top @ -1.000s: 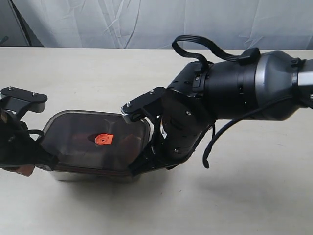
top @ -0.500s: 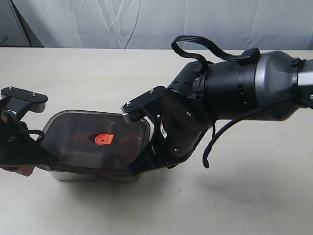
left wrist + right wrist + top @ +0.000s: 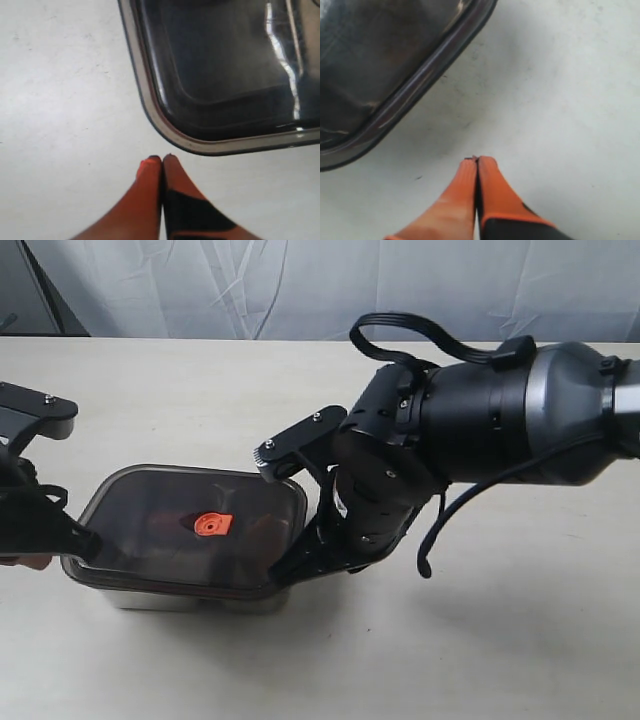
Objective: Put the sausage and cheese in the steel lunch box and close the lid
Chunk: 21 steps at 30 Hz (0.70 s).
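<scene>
The dark tinted lid [image 3: 150,530] lies flat on the steel lunch box [image 3: 190,598], its orange valve [image 3: 213,525] at the centre. The sausage and cheese are hidden under the lid; only dim reddish tints show through it. My left gripper [image 3: 162,157] is shut and empty, hovering over bare table just off a rounded corner of the lid [image 3: 225,75]. My right gripper [image 3: 477,159] is also shut and empty, a short way off the lid's [image 3: 375,65] other end. In the exterior view the right arm [image 3: 400,470] stands at the box's right end and the left arm [image 3: 30,525] at its left end.
The pale table [image 3: 500,640] stretches to the front and right of the box. A white cloth backdrop [image 3: 300,280] hangs behind the table's far edge. The bulky right arm and its cable [image 3: 440,530] overhang the middle of the table.
The left arm has drawn back to the left, off the lid's left corner. The right arm has shifted slightly right, away from the lid's edge. The lid and box have not moved.
</scene>
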### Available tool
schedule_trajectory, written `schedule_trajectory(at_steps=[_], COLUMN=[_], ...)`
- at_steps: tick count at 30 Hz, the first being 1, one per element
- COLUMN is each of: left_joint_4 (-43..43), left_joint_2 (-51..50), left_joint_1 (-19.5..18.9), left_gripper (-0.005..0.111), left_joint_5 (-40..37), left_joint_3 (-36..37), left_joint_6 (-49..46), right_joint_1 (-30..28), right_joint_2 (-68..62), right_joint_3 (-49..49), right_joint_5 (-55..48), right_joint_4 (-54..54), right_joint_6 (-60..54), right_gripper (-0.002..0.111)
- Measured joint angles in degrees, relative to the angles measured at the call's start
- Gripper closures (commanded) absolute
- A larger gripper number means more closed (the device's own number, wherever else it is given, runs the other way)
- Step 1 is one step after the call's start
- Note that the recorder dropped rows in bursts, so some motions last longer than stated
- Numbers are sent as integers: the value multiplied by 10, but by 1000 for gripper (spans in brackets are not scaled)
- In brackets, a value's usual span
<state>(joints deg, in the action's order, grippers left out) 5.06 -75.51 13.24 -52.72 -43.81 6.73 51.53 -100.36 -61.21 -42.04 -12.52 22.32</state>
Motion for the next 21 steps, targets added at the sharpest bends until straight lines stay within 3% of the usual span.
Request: schedule_trajectory(at_steps=[10, 21], left_joint_4=[59, 46], left_joint_2=[-28, -75], left_joint_1=[-14, -14], left_gripper=[107, 107], left_joint_5=[-23, -3], left_joint_3=[0, 0], left_joint_6=[38, 41], right_joint_1=[0, 0], right_joint_2=[-14, -26], right_joint_3=[0, 0], right_joint_5=[-9, -10], right_joint_4=[144, 163], right_joint_6=[-113, -121], right_gripper=[108, 108])
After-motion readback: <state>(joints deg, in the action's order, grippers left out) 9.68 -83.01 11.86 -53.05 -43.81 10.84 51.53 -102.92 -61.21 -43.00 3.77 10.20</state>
